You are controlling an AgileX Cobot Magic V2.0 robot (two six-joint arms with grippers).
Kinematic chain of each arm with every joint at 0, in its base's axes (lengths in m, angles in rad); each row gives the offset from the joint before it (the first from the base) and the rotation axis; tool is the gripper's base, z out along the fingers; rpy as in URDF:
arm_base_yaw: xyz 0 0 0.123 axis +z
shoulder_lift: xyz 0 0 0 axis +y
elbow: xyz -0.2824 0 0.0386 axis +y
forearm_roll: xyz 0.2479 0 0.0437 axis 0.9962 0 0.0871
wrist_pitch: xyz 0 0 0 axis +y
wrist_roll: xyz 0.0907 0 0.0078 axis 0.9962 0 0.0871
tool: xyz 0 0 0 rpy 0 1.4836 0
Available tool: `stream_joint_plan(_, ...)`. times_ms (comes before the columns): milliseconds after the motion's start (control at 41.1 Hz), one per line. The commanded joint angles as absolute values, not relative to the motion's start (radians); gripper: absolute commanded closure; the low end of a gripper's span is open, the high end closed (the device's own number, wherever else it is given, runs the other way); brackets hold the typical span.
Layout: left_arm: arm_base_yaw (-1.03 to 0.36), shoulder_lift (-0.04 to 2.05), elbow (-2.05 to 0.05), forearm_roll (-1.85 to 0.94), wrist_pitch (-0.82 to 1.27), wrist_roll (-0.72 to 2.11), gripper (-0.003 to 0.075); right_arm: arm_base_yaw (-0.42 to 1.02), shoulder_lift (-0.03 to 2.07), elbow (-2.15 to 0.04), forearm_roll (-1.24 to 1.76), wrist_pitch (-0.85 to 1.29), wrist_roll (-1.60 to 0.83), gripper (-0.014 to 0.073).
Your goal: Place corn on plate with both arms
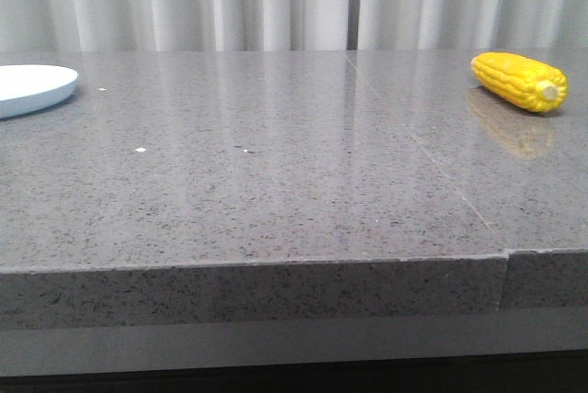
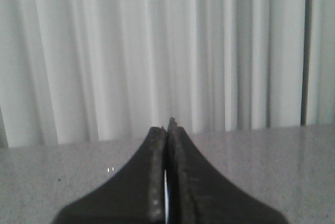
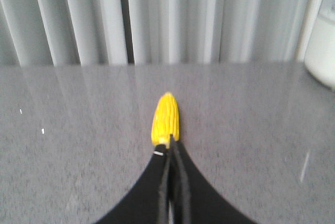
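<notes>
The yellow corn (image 1: 520, 81) lies on the grey stone table at the far right, its pale stub end toward the front right. The white plate (image 1: 32, 88) sits at the far left edge, partly cut off. Neither gripper shows in the front view. In the right wrist view the right gripper (image 3: 171, 143) is shut and empty, its tips in line with the corn (image 3: 166, 118), which lies on the table beyond them. In the left wrist view the left gripper (image 2: 167, 127) is shut and empty above bare table; no corn or plate shows there.
The grey speckled table (image 1: 276, 182) has a seam running from the back middle to the front right (image 1: 432, 163) and a front edge with a step (image 1: 507, 255). Pale curtains hang behind. A white object (image 3: 322, 46) stands at the edge of the right wrist view.
</notes>
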State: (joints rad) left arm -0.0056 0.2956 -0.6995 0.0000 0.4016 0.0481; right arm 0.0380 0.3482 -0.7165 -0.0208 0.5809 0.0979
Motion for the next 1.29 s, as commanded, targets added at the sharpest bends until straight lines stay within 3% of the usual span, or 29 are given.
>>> stream_joint_plan(0, -0.006, 0.396, -0.775, 0.000, 0.430, 0.042, 0.0740, 0.038, 0.439, -0.783, -0.020, 0.599, 0.096, 0.0662)
stream_joint_plan(560, -0.006, 0.621, -0.776, -0.018, 0.500, 0.042, 0.0739, 0.038, 0.685, -0.785, -0.020, 0.655, 0.092, 0.0655)
stream_joint_plan(608, -0.006, 0.629, -0.776, -0.018, 0.503, 0.042, 0.0737, 0.038, 0.685, -0.785, -0.020, 0.655, 0.081, 0.0622)
stream_joint_plan(706, -0.006, 0.644, -0.776, -0.018, 0.511, 0.042, 0.0668, 0.038, 0.685, -0.785, -0.020, 0.655, 0.065, 0.0452)
stream_joint_plan(827, -0.006, 0.660, -0.776, -0.018, 0.523, 0.042, 0.0412, 0.038, 0.685, -0.785, -0.020, 0.655, 0.058, 0.0134)
stream_joint_plan(900, -0.006, 0.663, -0.776, -0.018, 0.523, 0.042, 0.0270, 0.038, 0.685, -0.785, -0.020, 0.655, 0.058, 0.0015)
stream_joint_plan(998, -0.006, 0.672, -0.778, -0.018, 0.540, 0.042, 0.0201, 0.038, 0.685, -0.785, -0.020, 0.656, 0.058, -0.0022)
stream_joint_plan(1265, -0.006, 0.807, -0.863, -0.007, 0.682, 0.042, 0.0205, 0.038, 0.685, -0.785, -0.020, 0.655, 0.058, -0.0022)
